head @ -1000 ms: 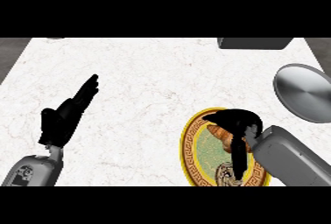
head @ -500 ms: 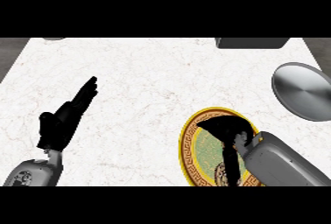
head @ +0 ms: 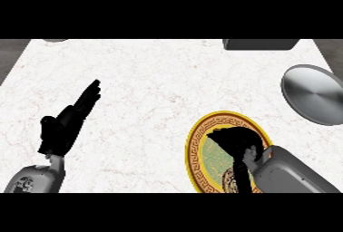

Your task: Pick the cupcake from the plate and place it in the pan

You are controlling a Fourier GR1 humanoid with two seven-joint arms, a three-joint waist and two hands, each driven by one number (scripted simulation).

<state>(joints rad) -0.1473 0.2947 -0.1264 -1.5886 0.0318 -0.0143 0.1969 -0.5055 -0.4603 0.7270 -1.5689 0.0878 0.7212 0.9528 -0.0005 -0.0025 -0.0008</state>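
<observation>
1. Compared with the frame a second before, the right hand [head: 236, 141] had sunk lower over the plate [head: 198, 136], and the brown bit of cupcake that showed beside its fingers earlier was no longer visible.
2. Its fingers were curled over the middle of the plate, evidently closed around the cupcake, which they now hid completely; whether the cupcake was truly held could not be confirmed.
3. My reading was that the grasp was being completed and the lift had not begun, since the hand sat right on the plate.
4. The left hand [head: 67, 123] rested at the left of the desk [head: 161, 90], open with fingers straight, unchanged.
5. The pan [head: 313, 94] lay near the right edge, well apart from the plate, with nothing in it; the carry there remained to be done.
</observation>
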